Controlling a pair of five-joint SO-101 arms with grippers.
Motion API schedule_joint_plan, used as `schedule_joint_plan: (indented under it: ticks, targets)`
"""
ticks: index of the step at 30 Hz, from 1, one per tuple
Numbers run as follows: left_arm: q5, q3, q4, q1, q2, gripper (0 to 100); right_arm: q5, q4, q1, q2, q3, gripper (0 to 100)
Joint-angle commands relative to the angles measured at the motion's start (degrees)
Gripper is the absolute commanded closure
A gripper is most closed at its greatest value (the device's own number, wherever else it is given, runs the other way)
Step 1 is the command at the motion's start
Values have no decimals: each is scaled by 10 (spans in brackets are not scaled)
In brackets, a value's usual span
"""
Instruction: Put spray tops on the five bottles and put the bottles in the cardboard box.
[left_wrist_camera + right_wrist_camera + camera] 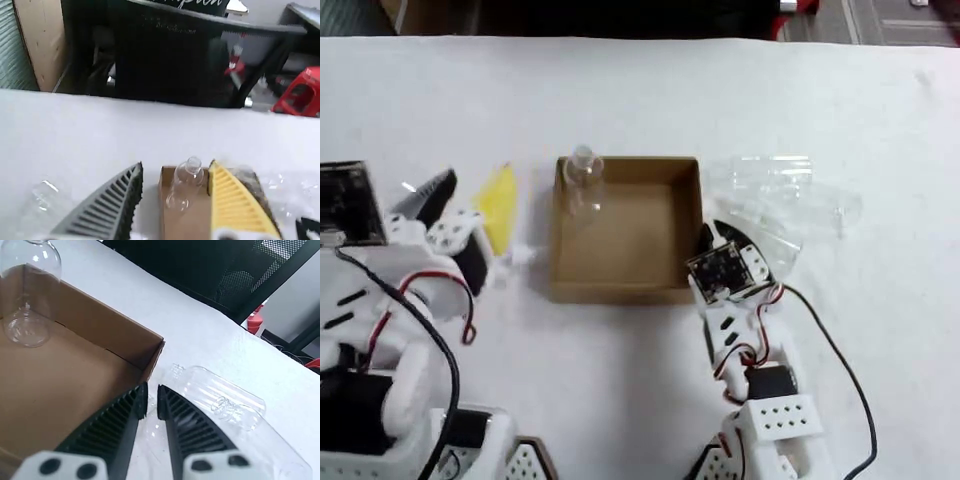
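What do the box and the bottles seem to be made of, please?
The box: brown cardboard, matte; dull tan walls and floor. The standing bottle in it and the lying bottles beside it: clear and glossy, probably thin plastic; what lies behind shows through, with bright glints.

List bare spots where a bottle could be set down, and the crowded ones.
Free: box floor beside the standing bottle; table beyond the box and on its near side. Crowded: right of the box, lying bottles and right pincer.
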Motion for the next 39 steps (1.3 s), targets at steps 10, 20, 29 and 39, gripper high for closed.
schedule_joint_plan:
  ticks: [10, 20, 29, 39]
  targets:
    - [-109, -20, 151, -7, 96, 801, 6, -13, 2, 3, 5, 974]
    - [-110, 142, 38, -16, 95, 801, 6, -14, 2, -1, 5, 974]
    - [-108, 200, -36, -85, 95, 801, 6, -15, 1, -1, 5, 974]
    - [-51, 227, -73, -107, 95, 801, 6, -22, 2, 1, 5, 974]
